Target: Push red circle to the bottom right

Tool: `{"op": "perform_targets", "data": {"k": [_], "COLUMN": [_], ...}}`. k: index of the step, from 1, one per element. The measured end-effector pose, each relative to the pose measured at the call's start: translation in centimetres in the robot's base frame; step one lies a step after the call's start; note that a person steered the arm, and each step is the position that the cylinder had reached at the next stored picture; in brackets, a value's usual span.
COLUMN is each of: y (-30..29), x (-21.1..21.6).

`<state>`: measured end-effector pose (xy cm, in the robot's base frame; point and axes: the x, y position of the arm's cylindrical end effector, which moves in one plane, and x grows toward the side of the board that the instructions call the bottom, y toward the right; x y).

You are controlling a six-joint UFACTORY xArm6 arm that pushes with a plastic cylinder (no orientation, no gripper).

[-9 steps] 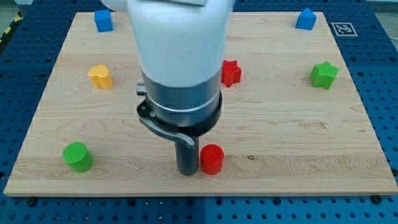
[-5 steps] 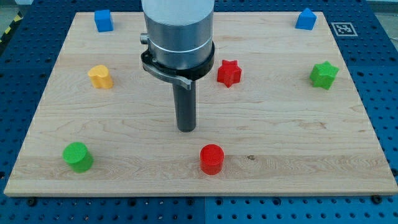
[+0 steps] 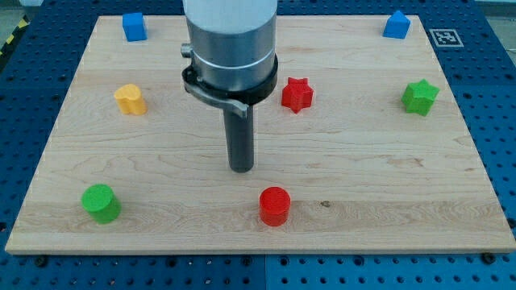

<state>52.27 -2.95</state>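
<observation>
One wooden bench (image 3: 387,161) fills most of the view, resting on a blue perforated surface (image 3: 500,121). Above its middle hangs the arm's white and grey body (image 3: 230,48), ending in a dark rod whose lower end, my tip (image 3: 241,168), sits near the bench's centre, a little toward its left edge. Nothing is grasped.

Next in size come the blocks. The red circle (image 3: 274,206) stands near the bottom edge, roughly midway along it, below and to the right of my tip and clearly apart from it. A green circle (image 3: 101,202) sits by the bottom left corner. A green star (image 3: 420,97) lies near the right edge, a red star (image 3: 297,94) just right of the arm's body, and a yellow heart (image 3: 131,100) toward the left edge. Two blue blocks sit at the top corners, one left (image 3: 134,26), one right (image 3: 396,25); their shapes are unclear.
</observation>
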Motion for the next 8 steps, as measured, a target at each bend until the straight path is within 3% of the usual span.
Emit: {"op": "perform_targets", "data": {"k": [4, 8], "y": [-0.7, 1.9], "x": [7.9, 6.5]}}
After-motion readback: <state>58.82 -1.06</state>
